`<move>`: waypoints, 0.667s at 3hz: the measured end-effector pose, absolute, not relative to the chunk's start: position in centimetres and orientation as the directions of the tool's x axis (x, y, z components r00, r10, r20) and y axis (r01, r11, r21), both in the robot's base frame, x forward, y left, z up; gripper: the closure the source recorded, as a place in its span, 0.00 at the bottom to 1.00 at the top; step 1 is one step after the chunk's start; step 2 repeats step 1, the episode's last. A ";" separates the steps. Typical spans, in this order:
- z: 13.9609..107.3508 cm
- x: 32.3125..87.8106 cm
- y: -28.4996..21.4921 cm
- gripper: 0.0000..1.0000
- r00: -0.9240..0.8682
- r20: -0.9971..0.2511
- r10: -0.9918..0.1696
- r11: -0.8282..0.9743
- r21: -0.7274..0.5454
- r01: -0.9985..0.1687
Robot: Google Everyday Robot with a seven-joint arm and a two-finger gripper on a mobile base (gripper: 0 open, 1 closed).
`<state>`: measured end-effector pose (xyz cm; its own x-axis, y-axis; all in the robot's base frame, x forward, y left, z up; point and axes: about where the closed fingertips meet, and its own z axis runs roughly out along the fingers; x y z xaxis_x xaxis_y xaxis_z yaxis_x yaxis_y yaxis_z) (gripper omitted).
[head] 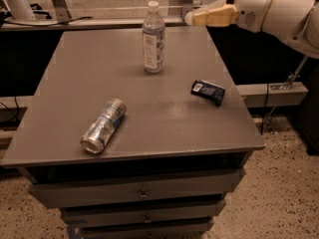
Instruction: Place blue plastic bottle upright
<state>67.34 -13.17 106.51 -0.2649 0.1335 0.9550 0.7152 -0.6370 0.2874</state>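
- Clear plastic with a white cap, the blue plastic bottle stands upright at the far middle of the grey counter.
- The beige tool hangs apart, right of the bottle, near the cap's height; wide or narrow, I cannot tell.
- A silver-and-blue can lies on its side front-left.
- A dark blue packet lies flat at the right.
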 end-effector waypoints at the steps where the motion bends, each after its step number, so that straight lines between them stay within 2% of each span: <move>1: 108.6 67.5 -15.6 0.00 -0.279 0.953 0.115 -0.658 0.284 0.698; 2: 108.6 67.5 -15.6 0.00 -0.279 0.953 0.115 -0.658 0.284 0.698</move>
